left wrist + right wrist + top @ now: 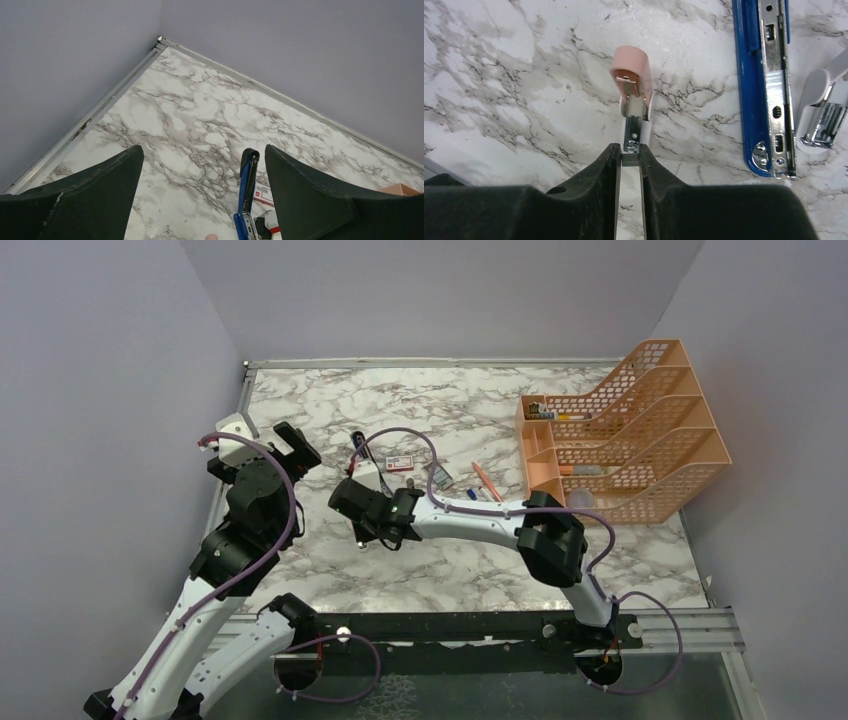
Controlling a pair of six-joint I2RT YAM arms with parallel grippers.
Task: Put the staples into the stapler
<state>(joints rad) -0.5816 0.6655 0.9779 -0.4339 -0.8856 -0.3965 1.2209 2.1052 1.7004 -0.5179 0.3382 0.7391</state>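
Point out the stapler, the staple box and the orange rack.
stapler (748, 90): right wrist view, blue side.
staple box (400, 462): top view, printed top.
rack (660, 490): top view, mesh side wall.

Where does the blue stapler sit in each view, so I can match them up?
Top external: stapler, a small blue sliver left of centre, mostly hidden.
Left wrist: bottom edge, just right of centre.
Right wrist: upper right, lying open, silver channel showing.
Shared landmark: marble tabletop.
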